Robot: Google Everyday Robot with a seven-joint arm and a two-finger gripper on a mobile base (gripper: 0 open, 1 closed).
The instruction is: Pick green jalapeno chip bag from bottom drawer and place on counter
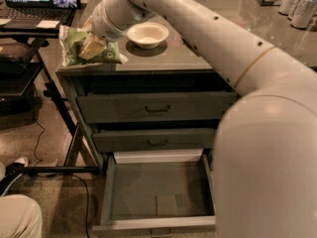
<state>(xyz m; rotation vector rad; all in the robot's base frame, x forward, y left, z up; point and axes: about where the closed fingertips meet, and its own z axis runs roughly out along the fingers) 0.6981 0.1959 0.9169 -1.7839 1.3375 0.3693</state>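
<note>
view: single, high, looking down, near | gripper [94, 43]: at counter [198, 58] edge, clamping green jalapeno chip bag [73, 46]

Green jalapeno chip bag [74, 47] light green, white; gripper [94, 47] clasping it, at grey counter [168, 59] corner, seemingly yellowish; bowl [147, 33] white.

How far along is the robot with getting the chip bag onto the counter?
Done: the green jalapeno chip bag is out of the open bottom drawer. In hand: the gripper holds it at the edge of the counter. Left: set it down and release.
</note>
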